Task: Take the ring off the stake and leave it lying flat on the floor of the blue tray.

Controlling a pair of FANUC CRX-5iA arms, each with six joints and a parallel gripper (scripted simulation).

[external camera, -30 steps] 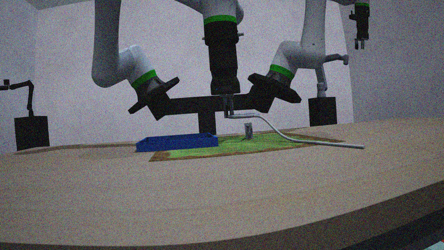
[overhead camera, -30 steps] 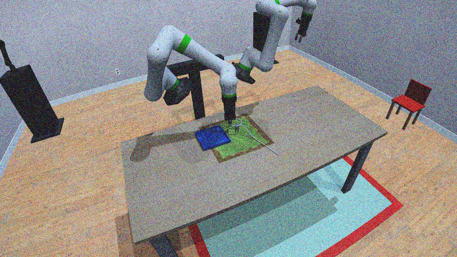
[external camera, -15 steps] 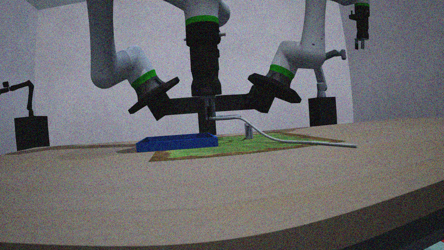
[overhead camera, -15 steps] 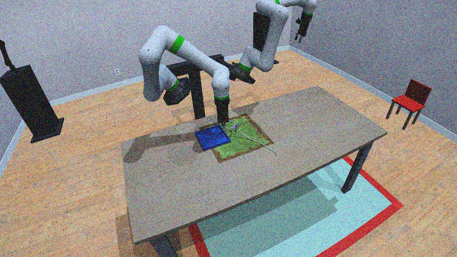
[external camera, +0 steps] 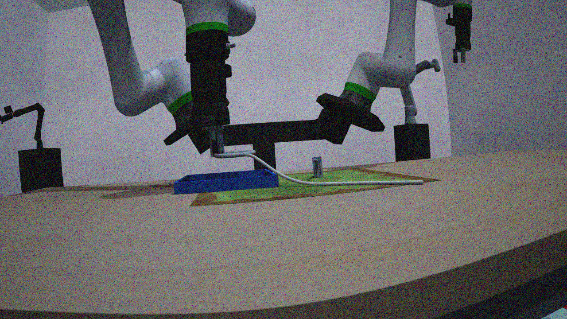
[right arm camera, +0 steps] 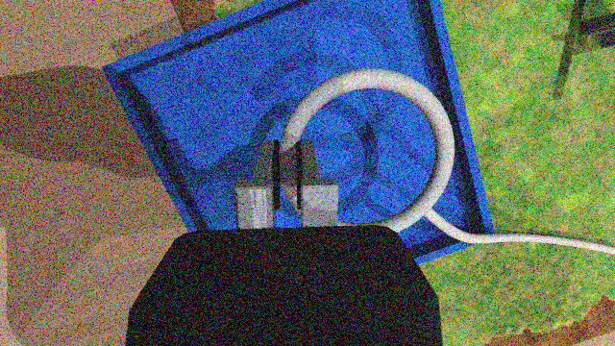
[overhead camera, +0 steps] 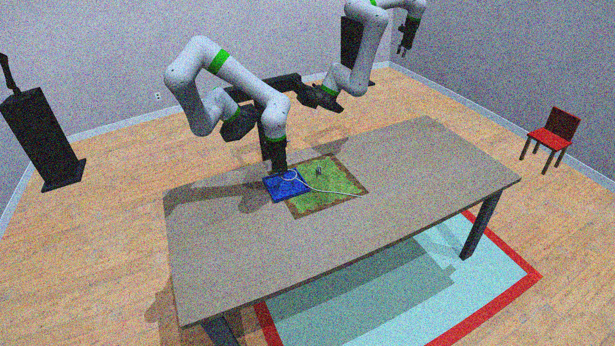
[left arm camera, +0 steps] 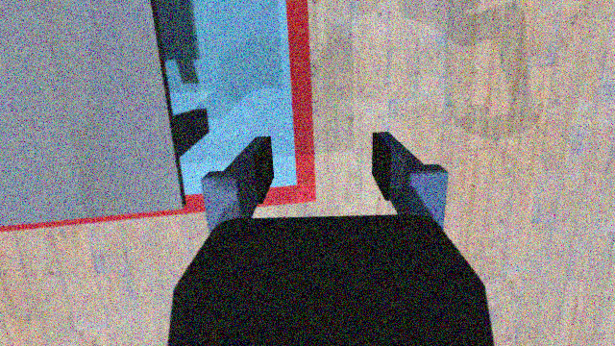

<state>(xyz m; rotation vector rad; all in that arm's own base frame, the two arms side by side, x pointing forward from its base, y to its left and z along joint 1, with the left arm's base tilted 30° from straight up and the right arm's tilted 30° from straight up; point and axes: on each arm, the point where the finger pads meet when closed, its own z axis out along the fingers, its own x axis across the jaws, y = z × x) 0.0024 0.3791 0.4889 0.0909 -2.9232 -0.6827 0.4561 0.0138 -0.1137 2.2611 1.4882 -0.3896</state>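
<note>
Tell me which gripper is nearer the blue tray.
Right. The right gripper is above the blue tray, shut on the ring; the left gripper hangs well away, beyond the table.

Both arms are pale grey-white, all smooth, rounded tubes and bulging joints, with small dark dots here and there. Bright green bands ring them near the black mounts and the black wrists. The left pincer has two angular fingers, blue-grey with black inner faces; the right pincer has blocky grey ones, dark towards the tips.
</note>
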